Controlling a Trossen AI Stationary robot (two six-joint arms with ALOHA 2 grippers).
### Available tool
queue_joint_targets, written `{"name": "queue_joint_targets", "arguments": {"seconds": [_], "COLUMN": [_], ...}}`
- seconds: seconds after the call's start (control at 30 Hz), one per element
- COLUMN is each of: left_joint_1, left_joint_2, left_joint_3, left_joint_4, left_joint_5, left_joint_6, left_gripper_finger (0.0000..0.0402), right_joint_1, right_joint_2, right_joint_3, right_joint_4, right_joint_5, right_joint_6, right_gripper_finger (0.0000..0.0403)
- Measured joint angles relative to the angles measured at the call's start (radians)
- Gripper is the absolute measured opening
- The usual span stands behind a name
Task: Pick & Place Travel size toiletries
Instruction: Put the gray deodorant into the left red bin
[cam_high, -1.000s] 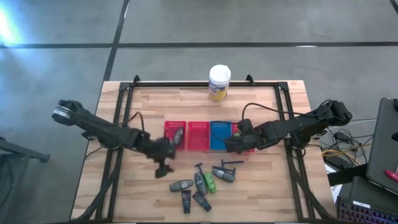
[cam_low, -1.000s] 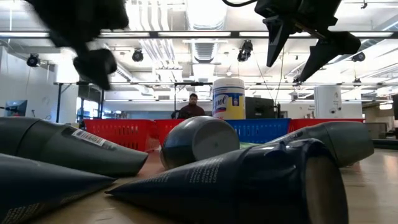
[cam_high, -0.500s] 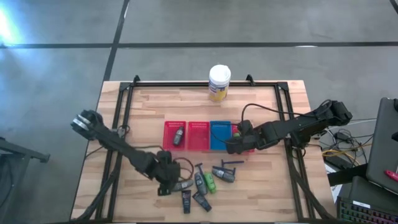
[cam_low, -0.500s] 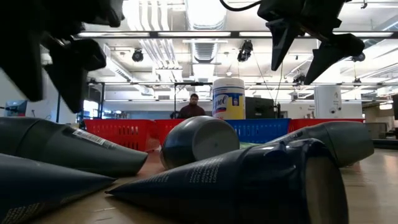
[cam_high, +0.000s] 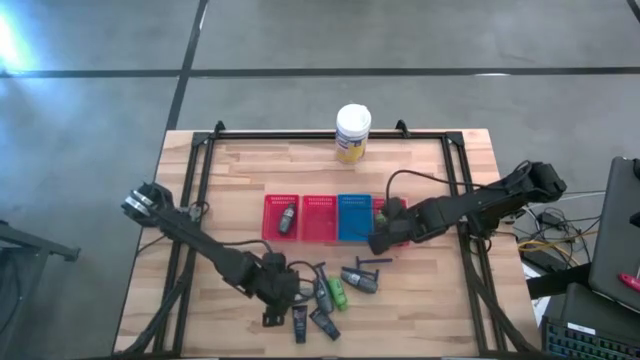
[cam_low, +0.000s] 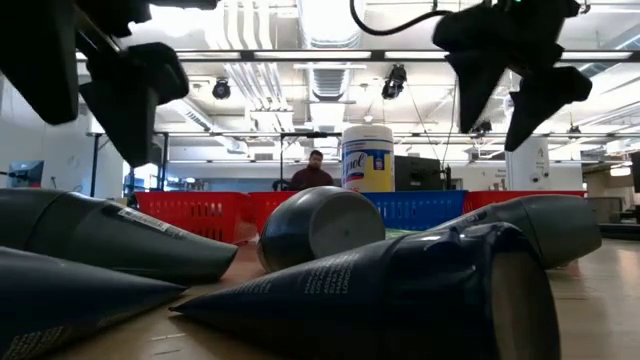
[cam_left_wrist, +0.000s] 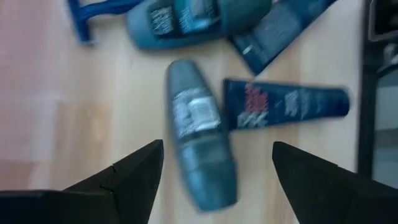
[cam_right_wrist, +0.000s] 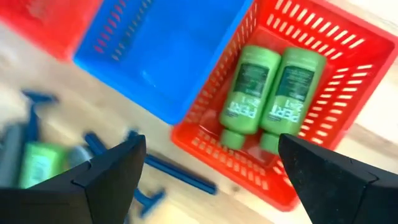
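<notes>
The toiletries lie in a loose pile near the table's near edge: grey oval bottles (cam_high: 358, 278), a green bottle (cam_high: 338, 293), black tubes (cam_high: 322, 322) and dark razor sticks (cam_high: 374, 263). My left gripper (cam_high: 283, 295) is open low over the pile's left end. Its fingers stand either side of a lying grey bottle (cam_left_wrist: 200, 143), with no contact visible. A black tube (cam_left_wrist: 286, 106) lies beside that bottle. My right gripper (cam_high: 383, 238) hangs open above the right red tray (cam_right_wrist: 323, 53), which holds two green bottles (cam_right_wrist: 249, 93). One grey bottle (cam_high: 287, 219) lies in the left red tray.
A row of slotted trays crosses mid-table: left red (cam_high: 270, 205), middle red (cam_high: 318, 217), blue (cam_high: 353, 217), right red. The white-lidded yellow-labelled jar (cam_high: 352, 132) stands near the far edge. Bare wood lies left and right of the pile. A person shows far behind the table (cam_low: 313, 172).
My left gripper has moved from beside the left red tray toward the near edge and down onto the pile's left end, staying open. A grey bottle now shows lying in the left red tray. My right gripper has shifted slightly toward the table's right, above the right red tray.
</notes>
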Motion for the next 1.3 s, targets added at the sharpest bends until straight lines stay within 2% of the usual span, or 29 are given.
{"name": "queue_joint_targets", "arguments": {"seconds": [0.17, 0.4, 0.53, 0.8, 0.93, 1.1, 1.2, 1.3], "left_joint_1": [-0.002, 0.002, 0.003, 0.003, 0.007, 0.023, 0.031, 0.047], "left_joint_2": [0.095, 0.166, 0.198, 0.279, 0.264, 0.211, 0.154, 0.062], "left_joint_3": [0.041, 0.159, 0.160, 0.164, 0.161, 0.159, 0.158, 0.158], "left_joint_4": [-0.008, -0.166, -0.166, -0.153, -0.158, -0.257, -0.287, -0.284], "left_joint_5": [0.027, 0.011, 0.011, 0.077, 0.075, 0.059, -0.015, -0.143], "left_joint_6": [-0.085, -0.168, -0.182, -0.198, -0.195, -0.271, -0.381, -0.553], "left_gripper_finger": [0.0305, 0.0305, 0.0305, 0.0304, 0.0278, 0.0208, 0.0207, 0.0207], "right_joint_1": [0.012, 0.044, 0.046, 0.045, 0.045, 0.046, 0.046, 0.046], "right_joint_2": [-0.001, -0.013, -0.015, -0.015, -0.015, -0.023, -0.060, -0.118], "right_joint_3": [-0.032, -0.053, -0.054, -0.058, -0.058, -0.058, -0.058, -0.058], "right_joint_4": [-0.012, -0.018, -0.017, -0.019, -0.021, -0.049, -0.054, -0.062], "right_joint_5": [-0.030, -0.038, -0.036, -0.026, -0.025, 0.008, 0.027, 0.063], "right_joint_6": [-0.104, -0.180, -0.186, -0.239, -0.254, -0.254, -0.250, -0.244], "right_gripper_finger": [0.0364, 0.0364, 0.0364, 0.0364, 0.0364, 0.0364, 0.0364, 0.0364]}}
